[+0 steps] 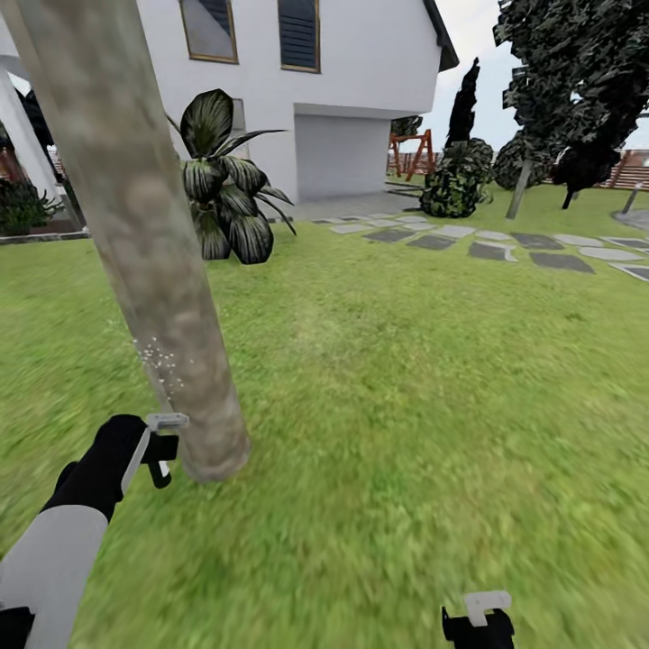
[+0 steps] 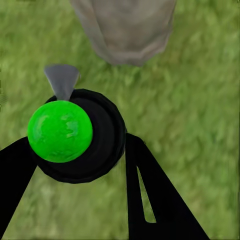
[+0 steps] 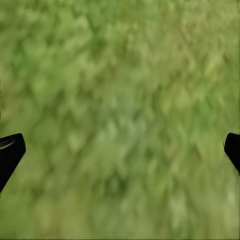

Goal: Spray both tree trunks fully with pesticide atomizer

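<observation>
A thick mottled grey-brown tree trunk [image 1: 144, 234] rises at the left of the lawn, its base [image 2: 122, 30] just ahead of my left gripper. My left gripper [image 1: 162, 451] [image 2: 77, 142] is shut on the pesticide atomizer [image 2: 95, 137], a black body with a bright green round top [image 2: 60, 131]. The atomizer's grey nozzle [image 2: 61, 80] [image 1: 168, 420] points toward the trunk's foot. A cloud of white specks [image 1: 162, 361] sits on the trunk's lower left side. Far right stands another tree with a thin grey trunk [image 1: 518, 191]. My right gripper [image 1: 478, 620] [image 3: 120, 150] hangs open over grass.
A broad-leaved plant [image 1: 225, 194] grows behind the near trunk, in front of a white house [image 1: 342, 81]. Grey stepping stones [image 1: 491, 245] cross the lawn at the right. A round bush [image 1: 458, 180] and a dark narrow tree [image 1: 463, 104] stand further back.
</observation>
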